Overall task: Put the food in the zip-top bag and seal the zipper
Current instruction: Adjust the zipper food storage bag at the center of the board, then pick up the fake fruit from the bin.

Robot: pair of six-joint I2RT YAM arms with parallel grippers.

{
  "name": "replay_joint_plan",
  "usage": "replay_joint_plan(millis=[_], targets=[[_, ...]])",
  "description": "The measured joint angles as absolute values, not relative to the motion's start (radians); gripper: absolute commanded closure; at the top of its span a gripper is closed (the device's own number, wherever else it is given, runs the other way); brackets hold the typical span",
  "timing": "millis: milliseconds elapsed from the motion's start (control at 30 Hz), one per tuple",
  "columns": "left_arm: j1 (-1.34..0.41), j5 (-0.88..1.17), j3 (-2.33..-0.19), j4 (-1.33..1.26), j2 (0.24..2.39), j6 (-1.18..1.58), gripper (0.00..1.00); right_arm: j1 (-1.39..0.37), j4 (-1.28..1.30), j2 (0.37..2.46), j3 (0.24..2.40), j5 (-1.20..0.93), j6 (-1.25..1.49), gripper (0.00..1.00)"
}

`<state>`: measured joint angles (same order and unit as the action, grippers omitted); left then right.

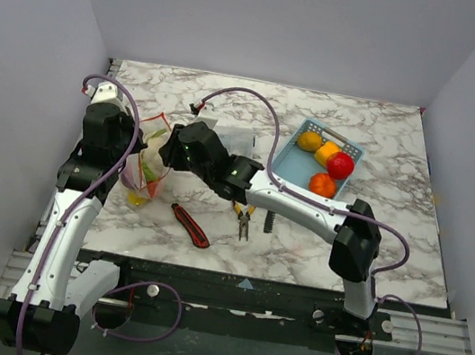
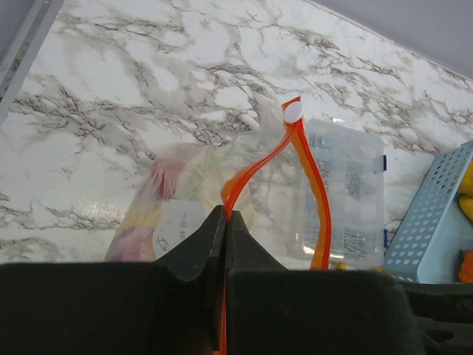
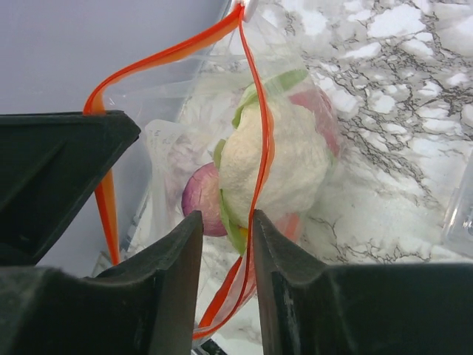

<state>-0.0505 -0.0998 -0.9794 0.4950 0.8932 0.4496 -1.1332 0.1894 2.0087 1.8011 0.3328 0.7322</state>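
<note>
Marbled desk is carrying the zip-top bag at nine o'clock, food bulging inside. Clenching its orange zipper are the left fingers; the right fingers are standing parted around that strip. Bag film is looking light, floppy and slippery, so the stiffer zipper is probably offering the surest hold.

Robot lab booth, plain grey walls, marble-pattern tabletop, two arms bolted to a rail

Bag left of centre on table; box to the right of it; basket with food upper right; knife, pliers lower centre.
</note>
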Motion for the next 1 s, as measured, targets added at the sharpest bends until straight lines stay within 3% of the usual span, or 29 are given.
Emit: replay_joint_plan(millis=[400, 667, 800, 1000], targets=[[-0.040, -0.062, -0.974, 0.484, 0.902, 0.455, 1.00, -1.133, 0.237, 1.768, 1.634, 0.366, 0.686, 0.36], [-0.038, -0.007, -0.974, 0.470, 0.917, 0.467, 1.00, -1.111, 0.257, 1.470, 1.359, 0.617, 0.637, 0.28], [-0.036, 0.022, -0.974, 0.464, 0.933, 0.476, 1.00, -1.021, 0.310, 1.395, 1.257, 0.712, 0.640, 0.27], [-0.034, 0.066, -0.974, 0.454, 0.958, 0.484, 1.00, -0.842, 0.413, 1.355, 1.143, 0.801, 0.653, 0.12]])
